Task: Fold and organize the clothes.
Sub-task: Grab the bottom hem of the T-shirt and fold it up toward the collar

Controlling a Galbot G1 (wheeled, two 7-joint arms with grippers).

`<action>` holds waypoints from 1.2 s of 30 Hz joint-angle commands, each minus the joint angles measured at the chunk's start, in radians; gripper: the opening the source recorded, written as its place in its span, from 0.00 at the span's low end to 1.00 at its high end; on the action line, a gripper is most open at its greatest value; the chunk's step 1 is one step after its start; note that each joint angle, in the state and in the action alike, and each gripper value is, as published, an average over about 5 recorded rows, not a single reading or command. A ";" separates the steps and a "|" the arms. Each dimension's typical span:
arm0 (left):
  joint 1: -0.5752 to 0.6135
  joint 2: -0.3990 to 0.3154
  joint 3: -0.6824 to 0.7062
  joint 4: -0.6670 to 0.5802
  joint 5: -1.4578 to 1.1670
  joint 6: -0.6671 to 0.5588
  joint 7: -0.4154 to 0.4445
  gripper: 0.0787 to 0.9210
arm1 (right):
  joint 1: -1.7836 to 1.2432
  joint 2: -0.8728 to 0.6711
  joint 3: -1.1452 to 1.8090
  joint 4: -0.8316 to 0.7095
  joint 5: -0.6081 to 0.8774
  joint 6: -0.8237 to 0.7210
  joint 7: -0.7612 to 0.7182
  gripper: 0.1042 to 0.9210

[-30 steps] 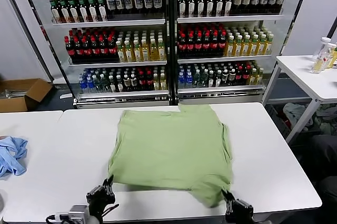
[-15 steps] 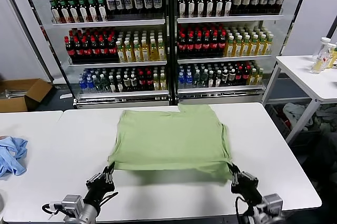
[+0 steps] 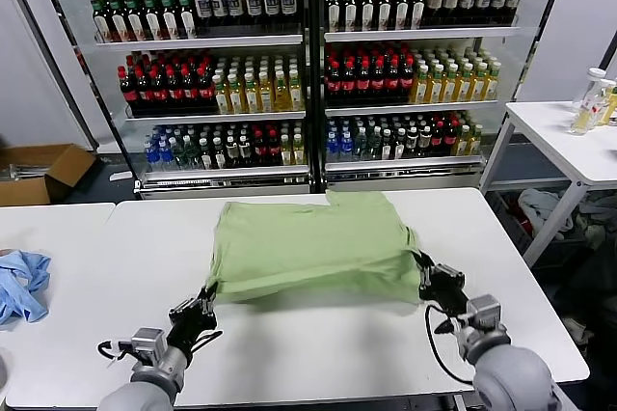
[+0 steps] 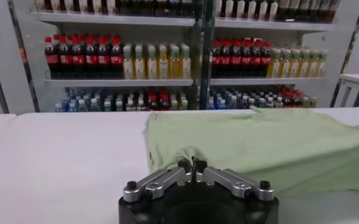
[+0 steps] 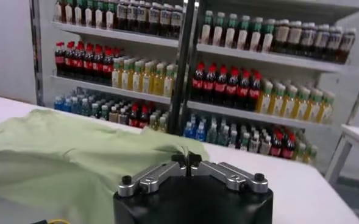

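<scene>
The light green shirt (image 3: 308,242) lies on the white table (image 3: 318,343), its near part doubled over toward the far side. No graphic or buttons show. My left gripper (image 3: 205,298) is shut on the shirt's near left corner, seen in the left wrist view (image 4: 191,163) with cloth (image 4: 264,146) pinched between the fingertips. My right gripper (image 3: 425,271) is shut on the near right corner, seen in the right wrist view (image 5: 186,160) with the shirt (image 5: 63,158) bunched at the tips. Both corners are held well above the table.
A light blue garment (image 3: 21,284) lies at the left on the adjoining table. Drink coolers (image 3: 308,64) full of bottles stand behind. A second white table (image 3: 569,141) with bottles is at the right. A cardboard box (image 3: 39,172) sits on the floor at the left.
Both grippers have moved away from me with the shirt's near corners, drawing the near edge up over the shirt. The visible shirt is now shorter front to back.
</scene>
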 commanded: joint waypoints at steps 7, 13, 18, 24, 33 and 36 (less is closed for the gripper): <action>-0.210 0.022 0.071 0.164 -0.004 -0.020 -0.012 0.04 | 0.205 0.001 -0.098 -0.143 -0.077 0.006 -0.023 0.02; -0.259 0.022 0.080 0.201 0.000 -0.034 -0.024 0.04 | 0.204 0.012 -0.108 -0.158 -0.099 0.007 -0.029 0.02; -0.299 0.020 0.094 0.241 0.010 -0.043 -0.033 0.04 | 0.203 0.024 -0.115 -0.168 -0.116 0.008 -0.030 0.02; -0.322 0.006 0.121 0.284 0.036 -0.048 -0.035 0.04 | 0.216 0.044 -0.132 -0.187 -0.148 -0.005 -0.030 0.02; -0.325 -0.028 0.123 0.296 0.060 -0.059 -0.061 0.23 | 0.184 0.065 -0.134 -0.181 -0.167 -0.026 -0.039 0.22; -0.296 -0.035 0.108 0.277 0.066 -0.062 -0.069 0.33 | 0.128 0.066 -0.109 -0.154 -0.157 -0.029 -0.035 0.33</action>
